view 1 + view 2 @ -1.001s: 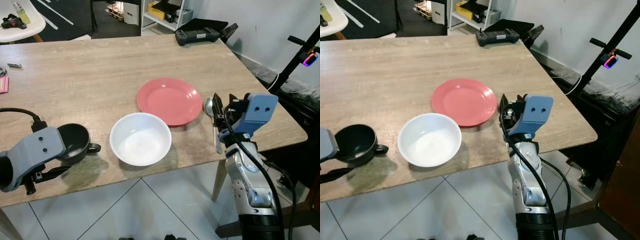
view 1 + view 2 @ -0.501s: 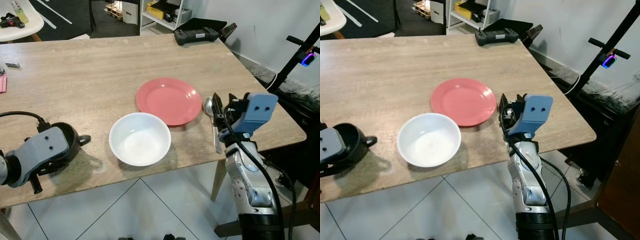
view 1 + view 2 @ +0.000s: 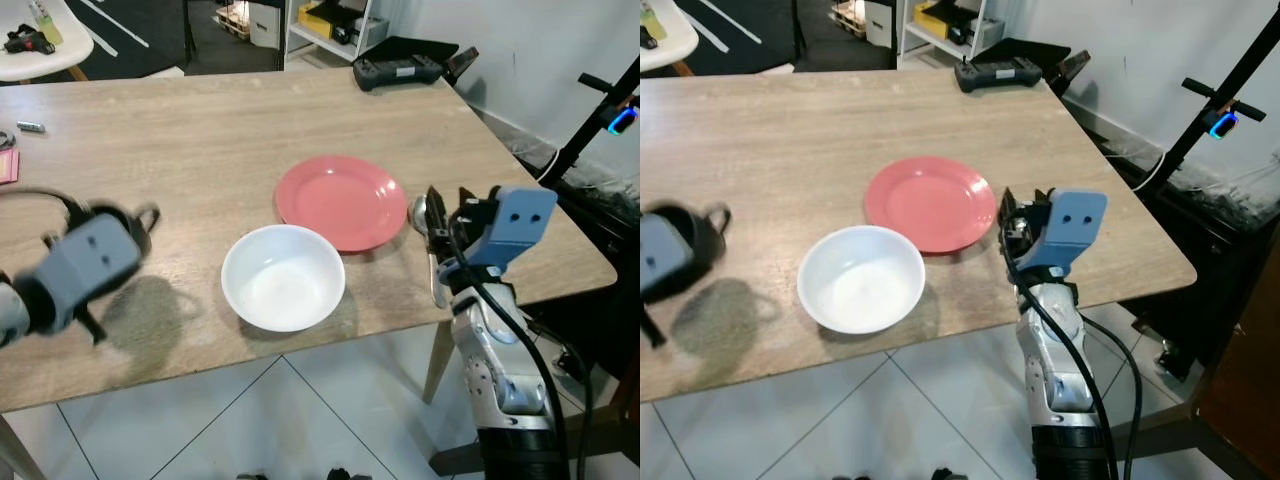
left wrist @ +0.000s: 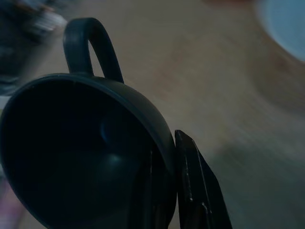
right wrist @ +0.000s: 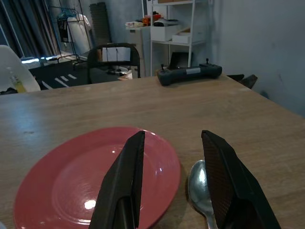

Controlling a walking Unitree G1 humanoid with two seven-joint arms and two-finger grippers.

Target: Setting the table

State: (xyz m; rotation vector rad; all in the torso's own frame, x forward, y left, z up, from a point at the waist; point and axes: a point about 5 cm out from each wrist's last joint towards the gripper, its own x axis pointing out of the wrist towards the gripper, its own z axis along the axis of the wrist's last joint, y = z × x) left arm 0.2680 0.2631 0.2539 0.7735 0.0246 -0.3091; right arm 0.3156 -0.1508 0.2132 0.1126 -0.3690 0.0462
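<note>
A: Left gripper point(image 4: 167, 191) is clamped on the rim of the black cup point(image 4: 86, 152), one finger inside, one outside, handle pointing away from the wrist. Cup's off the table point(image 3: 200, 130), over its left side, blurred in the head views.

B: Where does it need to go?

A: My guess is up by the red plate point(image 3: 340, 200). That lies to the robot's right and farther in, past the white bowl point(image 3: 283, 277), so carry right and away from the near edge.

B: Right arm?

A: Right gripper point(image 5: 169, 183) hangs parted and empty at the table's right edge, straddling the gap between plate and spoon point(image 5: 200, 188). Spoon lies just right of the plate, long axis running near-to-far, bowl end away from the robot. Right arm's the near one for that.
</note>
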